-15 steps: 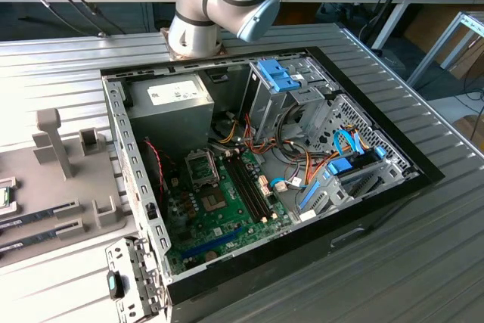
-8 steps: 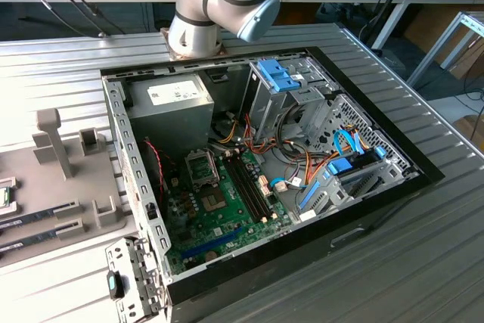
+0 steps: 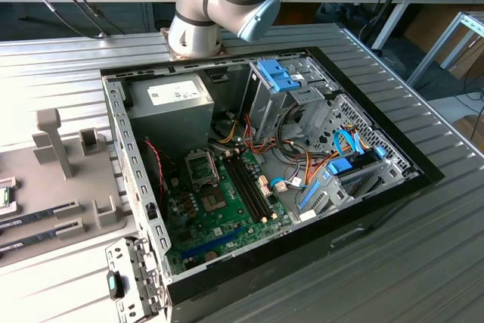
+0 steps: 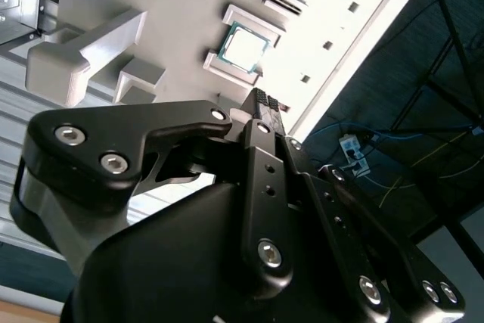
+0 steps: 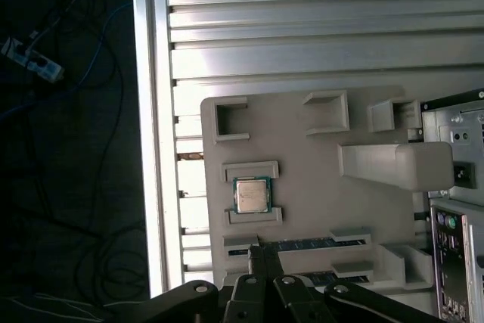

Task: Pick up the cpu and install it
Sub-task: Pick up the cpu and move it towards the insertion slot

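presently the cpu lies in its slot on the holder tray, at the exterior view's left of the computer case; the hand, pressed together and empty, hovers near it. pickup and installation remain.

Exterior view overlooks case; both wrist views share tray.

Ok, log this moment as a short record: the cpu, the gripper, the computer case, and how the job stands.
cpu: small flat square chip, silver-grey top, green rim, lying between two brackets of the grey plastic holder tray
gripper: black two-finger gripper, shut, empty, near the tray, not touching the cpu
computer case: black-rimmed metal computer case, open, green motherboard exposed
job: cpu not yet picked up
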Action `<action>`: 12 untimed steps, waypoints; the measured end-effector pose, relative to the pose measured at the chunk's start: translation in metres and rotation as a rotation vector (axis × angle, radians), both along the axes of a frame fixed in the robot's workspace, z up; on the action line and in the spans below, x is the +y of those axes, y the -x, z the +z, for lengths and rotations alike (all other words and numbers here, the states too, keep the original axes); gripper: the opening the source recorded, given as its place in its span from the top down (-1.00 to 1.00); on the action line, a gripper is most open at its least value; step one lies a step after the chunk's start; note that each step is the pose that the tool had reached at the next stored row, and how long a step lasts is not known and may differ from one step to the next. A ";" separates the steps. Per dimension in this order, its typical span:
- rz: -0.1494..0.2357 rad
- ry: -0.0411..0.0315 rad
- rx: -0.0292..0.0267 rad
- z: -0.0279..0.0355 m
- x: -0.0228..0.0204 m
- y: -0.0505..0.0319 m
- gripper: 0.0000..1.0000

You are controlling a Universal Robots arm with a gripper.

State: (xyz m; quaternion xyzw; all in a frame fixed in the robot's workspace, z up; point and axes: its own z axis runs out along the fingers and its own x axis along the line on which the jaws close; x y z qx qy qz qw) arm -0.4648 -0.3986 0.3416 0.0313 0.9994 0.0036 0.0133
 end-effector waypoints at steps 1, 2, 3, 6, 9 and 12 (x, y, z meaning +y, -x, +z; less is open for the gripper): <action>0.000 0.0001 0.0000 0.0000 0.0000 -0.0004 0.80; 0.000 0.0001 0.0000 0.0000 0.0000 -0.0004 0.80; 0.000 0.0001 0.0001 -0.0002 0.0000 -0.0005 0.80; 0.000 0.0001 0.0000 -0.0012 0.0000 -0.0008 0.80; 0.000 0.0000 -0.0001 -0.0015 0.0000 -0.0014 0.80; 0.000 0.0000 -0.0001 -0.0017 0.0000 -0.0022 0.80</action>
